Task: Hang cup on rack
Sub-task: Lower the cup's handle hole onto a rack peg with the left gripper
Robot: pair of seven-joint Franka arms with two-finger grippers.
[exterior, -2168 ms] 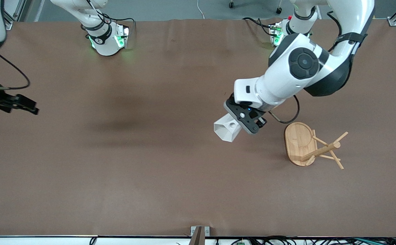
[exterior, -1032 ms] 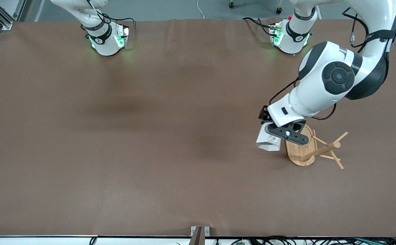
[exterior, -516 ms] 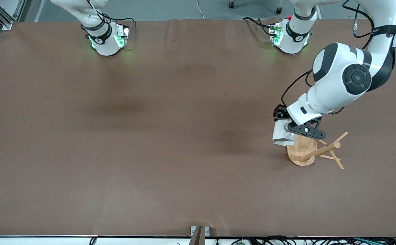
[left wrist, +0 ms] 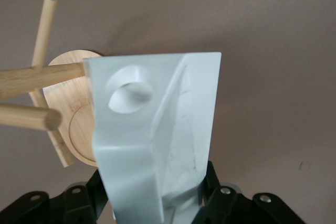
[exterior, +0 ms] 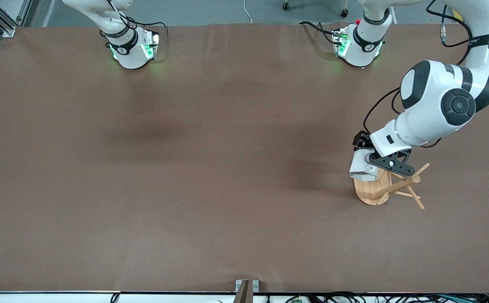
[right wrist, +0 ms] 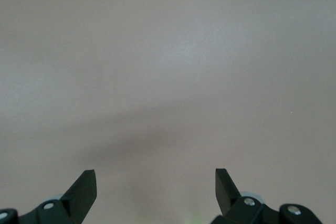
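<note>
The left gripper [exterior: 372, 162] is clamped on the small white faceted cup with a blocky handle pierced by a round hole [exterior: 361, 168], carrying it in the air over the oval flat base of the light bamboo mug rack [exterior: 368, 189], which stands on the brown table [exterior: 210, 176] at the left arm's end. Seen from the front camera, the cup hangs at about ten o'clock from the rack's central post [exterior: 393, 187], with the thin angled pegs fanning out toward three and five o'clock. In the left wrist view the handle hole [left wrist: 130, 93] sits just beside a peg tip [left wrist: 50, 119], apart from it. The step in hand looks like the final approach before hanging. Next, the hole likely has to line up with that peg end and slide along it before the grip is released. The right gripper [right wrist: 156, 190] waits with jaws spread wide over bare table, holding nothing
</note>
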